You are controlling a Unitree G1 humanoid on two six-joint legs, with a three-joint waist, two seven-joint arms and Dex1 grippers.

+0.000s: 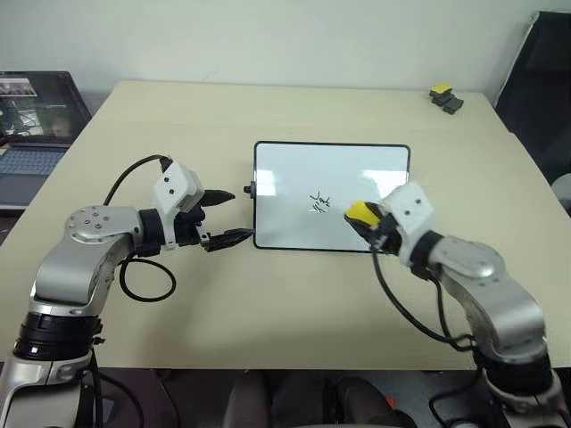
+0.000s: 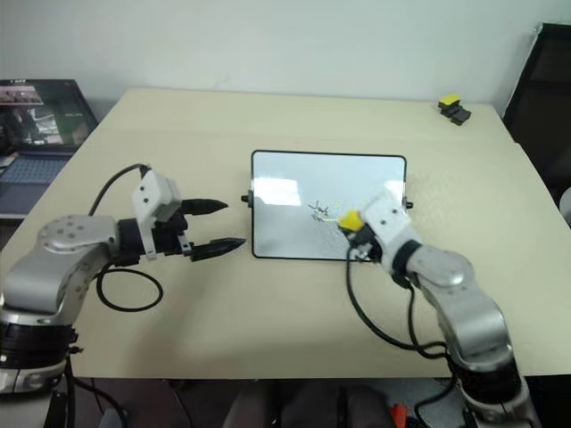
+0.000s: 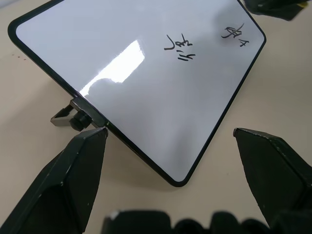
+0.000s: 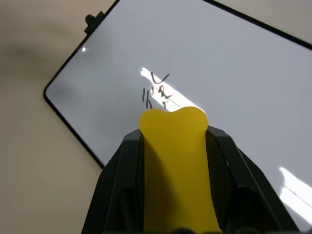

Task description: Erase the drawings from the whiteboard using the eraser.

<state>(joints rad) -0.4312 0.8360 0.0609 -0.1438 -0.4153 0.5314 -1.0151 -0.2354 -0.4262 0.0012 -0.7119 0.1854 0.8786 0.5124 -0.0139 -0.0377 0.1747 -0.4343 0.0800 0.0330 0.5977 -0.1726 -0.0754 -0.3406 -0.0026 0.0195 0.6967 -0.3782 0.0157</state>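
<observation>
- whiteboard (image 1: 294, 169) lies flat on the beige table (image 1: 268, 312), roughly mid-table. Everything below is placed relative to the board.
- drawings (image 1: 321, 201) are on the board's surface, a bit toward its near long edge, approx. center. Left wrist view shows two scribble clusters w/ a gap between them.
- right gripper (image 1: 368, 217) is clenched on the eraser (image 1: 361, 212), yellow block pinched between both black fingers w/ its tip sticking out past them. Eraser sits over the board's near right part, just beside the drawings; can't tell if it's actually touching the surface.
- left gripper (image 2: 219, 224) is released, fingers spread wide, nothing in it. It's at the board's left short edge, near the little black knob (image 3: 78, 118); one fingertip (image 3: 95, 136) looks right up against the frame by that knob.
- laptop (image 1: 36, 120) w/ lit screen is well off the board's left side, past the table edge.
- small dark blocks (image 1: 444, 98), one yellow-topped, sit at the far right table corner, well apart from the board.
</observation>
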